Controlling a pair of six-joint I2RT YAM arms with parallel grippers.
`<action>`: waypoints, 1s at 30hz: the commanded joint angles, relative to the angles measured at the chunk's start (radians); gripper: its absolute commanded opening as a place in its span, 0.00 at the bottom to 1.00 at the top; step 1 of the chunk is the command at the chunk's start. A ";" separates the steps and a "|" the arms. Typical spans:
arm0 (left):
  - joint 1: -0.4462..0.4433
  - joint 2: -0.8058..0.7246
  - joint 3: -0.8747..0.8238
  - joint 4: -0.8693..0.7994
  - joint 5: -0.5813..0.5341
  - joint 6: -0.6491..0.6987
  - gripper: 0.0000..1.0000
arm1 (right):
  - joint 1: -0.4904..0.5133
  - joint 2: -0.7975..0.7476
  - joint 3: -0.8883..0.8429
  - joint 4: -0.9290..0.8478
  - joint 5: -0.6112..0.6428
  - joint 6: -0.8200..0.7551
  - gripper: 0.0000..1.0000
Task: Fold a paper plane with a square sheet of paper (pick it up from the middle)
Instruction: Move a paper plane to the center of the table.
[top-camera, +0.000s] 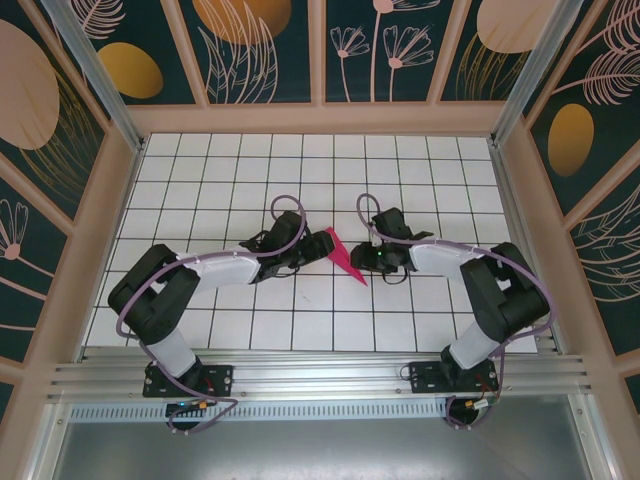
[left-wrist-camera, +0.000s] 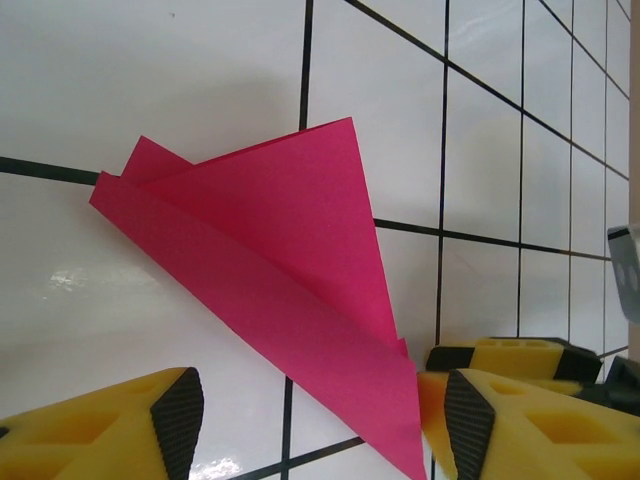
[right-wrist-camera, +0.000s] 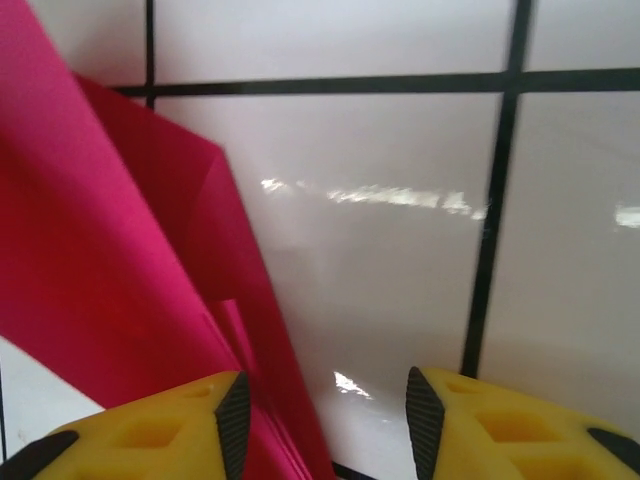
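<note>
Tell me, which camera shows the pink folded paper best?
The left wrist view: the paper plane lies nearly whole in frame, folds clear. The top view shows a pink sliver between the arms; the right wrist view crops it close.

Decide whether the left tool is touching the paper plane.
Cannot tell. Left wrist view: the paper plane ends inside the open left tool, close beside one pad; neither contact nor gap is plain.

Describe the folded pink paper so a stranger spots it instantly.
Look at the white gridded table inside the patterned enclosure. At its middle, between the left gripper and right gripper, lies the paper plane. It is the one magenta thing there, a creased narrow triangle tapering to a point.
</note>
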 joint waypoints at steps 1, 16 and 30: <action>-0.010 0.003 -0.023 0.056 0.021 -0.037 0.69 | 0.021 -0.011 0.024 -0.038 0.028 -0.040 0.51; -0.030 0.014 -0.151 0.268 0.106 -0.169 0.51 | 0.096 0.001 0.031 -0.053 0.080 -0.024 0.54; -0.031 0.101 -0.164 0.344 0.098 -0.218 0.30 | 0.119 -0.001 0.033 -0.053 0.099 -0.011 0.54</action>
